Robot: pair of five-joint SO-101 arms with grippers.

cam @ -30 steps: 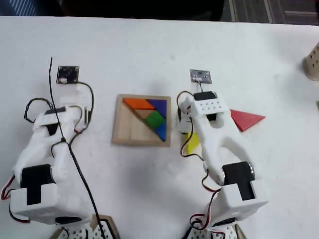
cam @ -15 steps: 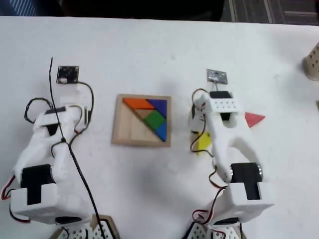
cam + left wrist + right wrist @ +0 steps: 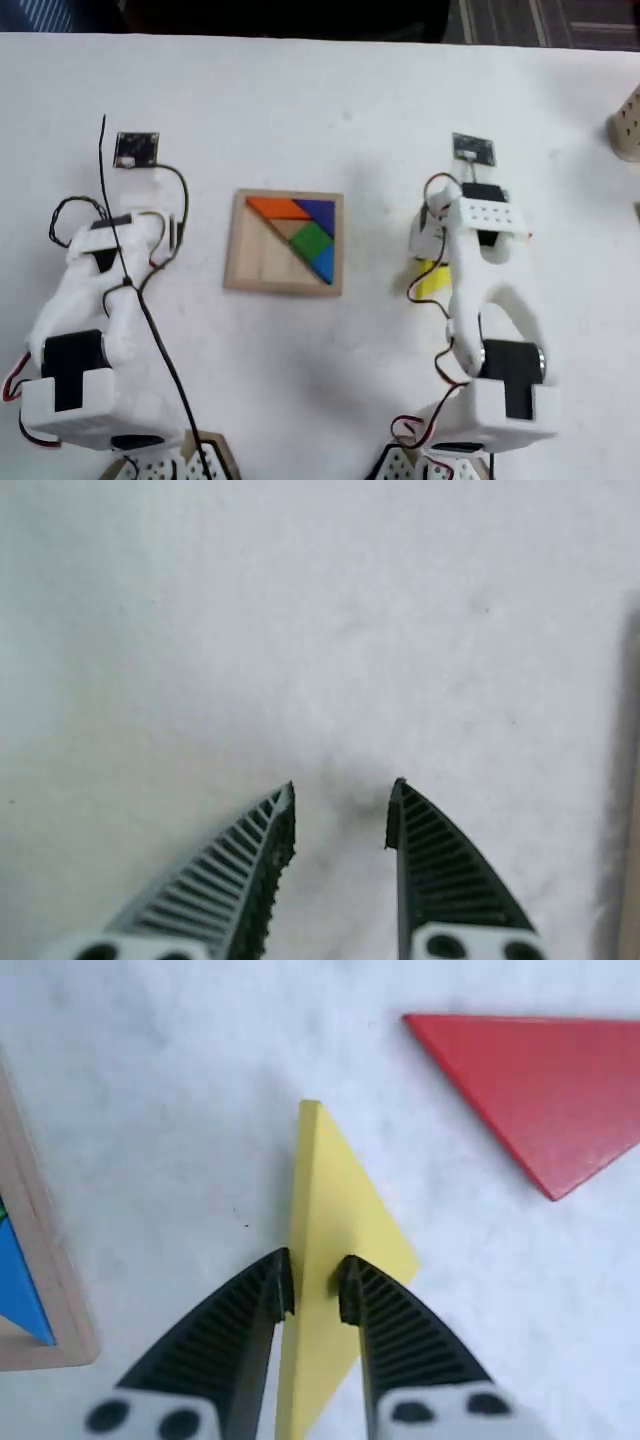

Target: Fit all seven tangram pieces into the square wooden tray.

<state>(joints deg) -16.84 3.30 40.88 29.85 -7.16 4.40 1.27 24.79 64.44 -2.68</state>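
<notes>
- You are holding the yellow triangle [image 3: 335, 1190] just right of the wooden tray [image 3: 282, 287]. I judge it needs lifting clear of the rim and turning to suit the bare near-left half.
- Your right claw [image 3: 315, 1285] is clenching narrowly across the triangle's thickness.
- Your left claw [image 3: 340, 810] is hanging released over the counter [image 3: 300, 630].

White table [image 3: 300, 90], dark space [image 3: 250, 15] beyond its far edge

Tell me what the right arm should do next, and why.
Probably lift the yellow triangle and carry it to the wooden tray. The right gripper is shut on it, out on the table apart from the tray, and half the tray is bare wood.
</notes>
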